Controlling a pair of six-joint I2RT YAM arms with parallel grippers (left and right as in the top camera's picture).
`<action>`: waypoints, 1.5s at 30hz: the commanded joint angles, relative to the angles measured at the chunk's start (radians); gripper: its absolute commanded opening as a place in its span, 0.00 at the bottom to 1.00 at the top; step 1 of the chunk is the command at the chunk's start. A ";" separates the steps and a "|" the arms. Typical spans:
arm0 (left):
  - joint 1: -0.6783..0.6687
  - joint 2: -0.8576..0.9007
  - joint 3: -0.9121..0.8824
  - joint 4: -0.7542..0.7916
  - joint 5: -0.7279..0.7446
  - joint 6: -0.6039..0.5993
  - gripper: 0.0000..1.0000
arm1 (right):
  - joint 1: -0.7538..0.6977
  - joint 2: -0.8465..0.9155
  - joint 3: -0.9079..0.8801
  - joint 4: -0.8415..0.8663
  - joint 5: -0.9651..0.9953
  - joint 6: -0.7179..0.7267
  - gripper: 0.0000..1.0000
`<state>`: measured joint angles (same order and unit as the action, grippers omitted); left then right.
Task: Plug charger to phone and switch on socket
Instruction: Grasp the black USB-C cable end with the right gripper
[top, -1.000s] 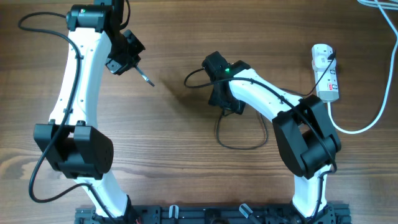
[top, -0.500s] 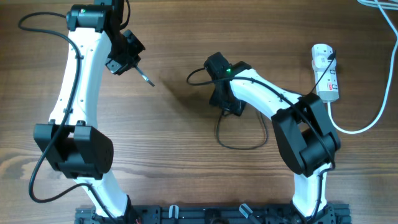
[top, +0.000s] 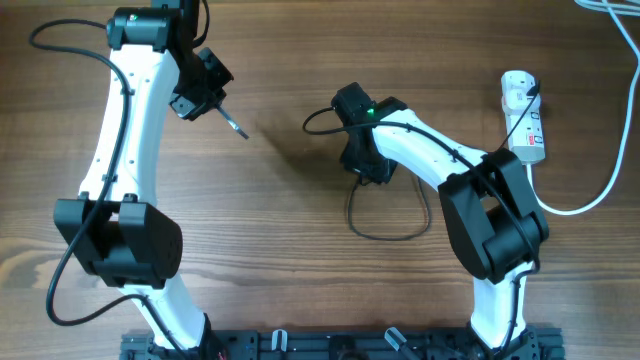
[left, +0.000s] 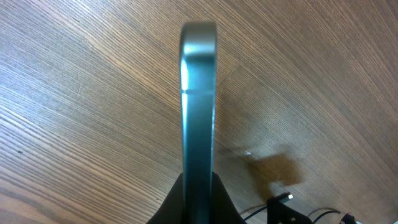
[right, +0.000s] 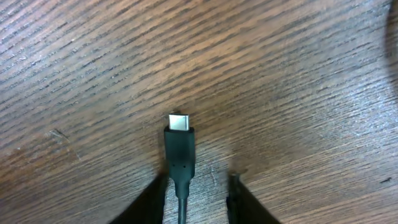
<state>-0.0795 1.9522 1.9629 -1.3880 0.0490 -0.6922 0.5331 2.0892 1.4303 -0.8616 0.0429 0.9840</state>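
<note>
My left gripper (top: 214, 106) is shut on the phone (top: 233, 125) and holds it edge-on above the table at the back left. In the left wrist view the phone (left: 198, 93) is a teal edge between the jaws (left: 198, 210). My right gripper (top: 366, 168) is low over the table's middle. In the right wrist view its fingers (right: 198, 200) stand apart around the charger's connector tip (right: 179, 146), which lies close to the left finger. The charger cable (top: 385, 238) loops in front of this gripper. The tip also shows in the left wrist view (left: 283, 198). The socket (top: 524, 120) lies at the back right.
The socket's thick white cord (top: 590, 200) curves along the right edge of the table. The right arm's upper link (top: 490, 225) stands between the cable loop and the socket. Bare wooden table (top: 280, 230) lies between the two arms.
My right gripper has shifted slightly to the right. The left arm and the phone have not moved.
</note>
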 joint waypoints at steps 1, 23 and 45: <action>-0.004 -0.024 -0.002 0.003 -0.017 0.015 0.04 | 0.003 0.065 -0.013 0.009 -0.071 0.011 0.29; -0.004 -0.024 -0.002 0.003 -0.017 0.016 0.04 | 0.002 0.065 -0.013 0.035 -0.040 0.003 0.17; -0.004 -0.024 -0.002 0.047 0.079 0.103 0.04 | 0.002 0.048 0.013 0.007 -0.014 -0.098 0.04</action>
<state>-0.0795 1.9522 1.9629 -1.3769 0.0509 -0.6842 0.5331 2.0892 1.4330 -0.8417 0.0261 0.9363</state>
